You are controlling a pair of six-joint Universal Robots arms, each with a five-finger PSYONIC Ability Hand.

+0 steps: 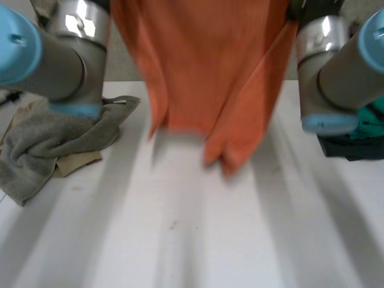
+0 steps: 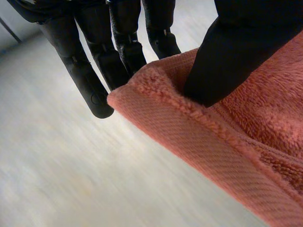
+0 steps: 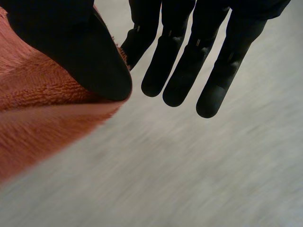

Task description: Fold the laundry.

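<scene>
An orange towel [image 1: 204, 78] hangs from above, and its lower corners swing just over the white table [image 1: 192, 240]. Both arms are raised, one at each upper side of the towel. In the left wrist view my left hand [image 2: 236, 52] pinches a hemmed corner of the towel [image 2: 227, 156] between its thumb and straight fingers [image 2: 85, 75]. In the right wrist view my right hand [image 3: 80, 52] presses its thumb on another corner of the towel [image 3: 42, 118], clamping it against straight fingers [image 3: 180, 71].
A crumpled grey towel [image 1: 48, 144] lies on the table's left side over a beige cloth [image 1: 78, 162]. A dark and teal pile of clothes [image 1: 360, 138] sits at the right edge.
</scene>
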